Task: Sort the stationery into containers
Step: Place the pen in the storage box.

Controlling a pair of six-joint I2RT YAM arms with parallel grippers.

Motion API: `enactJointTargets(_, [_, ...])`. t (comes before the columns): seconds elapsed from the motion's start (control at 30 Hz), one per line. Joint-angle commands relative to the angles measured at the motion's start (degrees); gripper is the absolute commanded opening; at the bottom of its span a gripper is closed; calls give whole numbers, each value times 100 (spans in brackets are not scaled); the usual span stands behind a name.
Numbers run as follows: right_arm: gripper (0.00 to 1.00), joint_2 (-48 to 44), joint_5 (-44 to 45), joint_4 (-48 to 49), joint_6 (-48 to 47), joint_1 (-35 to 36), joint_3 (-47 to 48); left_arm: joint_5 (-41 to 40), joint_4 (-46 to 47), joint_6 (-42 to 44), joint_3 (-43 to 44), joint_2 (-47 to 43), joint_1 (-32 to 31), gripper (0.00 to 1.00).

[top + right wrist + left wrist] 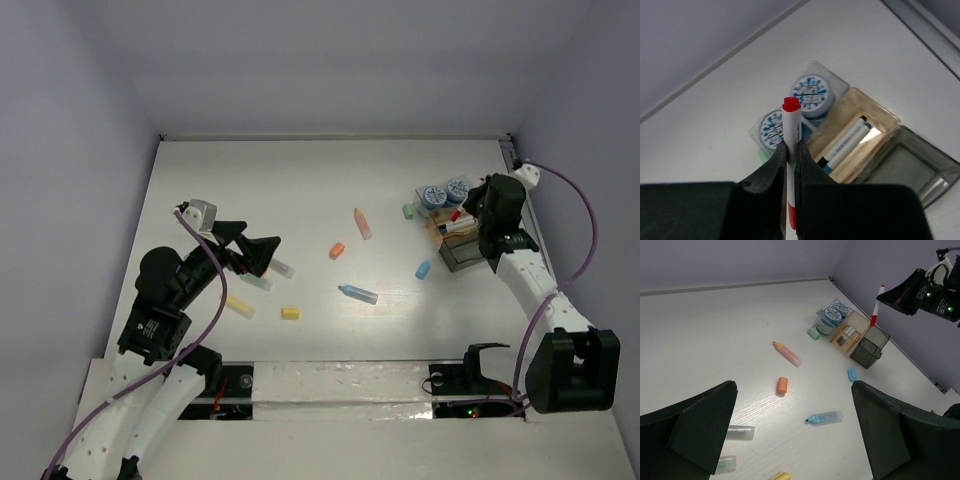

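The left gripper (pixel 255 245) hangs spread wide above the table (pixel 300 180), with a yellow stick (pixel 291 313), a blue marker (pixel 357 293) and an orange stub (pixel 337 250) lying loose nearby. Farther right, the right gripper (pixel 791 150) pinches a red-and-white pen (pixel 791 125) upright above the tray (pixel 887 116), which holds two white markers (pixel 812 95).

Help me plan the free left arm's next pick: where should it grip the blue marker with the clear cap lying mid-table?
Take the blue clear-capped marker at mid-barrel, straight down from above, closing across its narrow width. It lies flat with bare table along both long sides, so the open left end effector likely fits astride it.
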Motion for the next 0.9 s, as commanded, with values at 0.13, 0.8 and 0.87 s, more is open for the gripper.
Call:
enactJointTargets(0.13, [0,27,923,838,979,-329,-448,65,312,54,17,-78,-32,99])
enactJointTargets(0.8, [9,1056,773,1322,1639,-505,-492,57,304,63,25,-78,-32,99])
enactJointTargets(0.87, [16,1082,721,1340,1648,-505,-562,57,295,63,25,-78,-32,99])
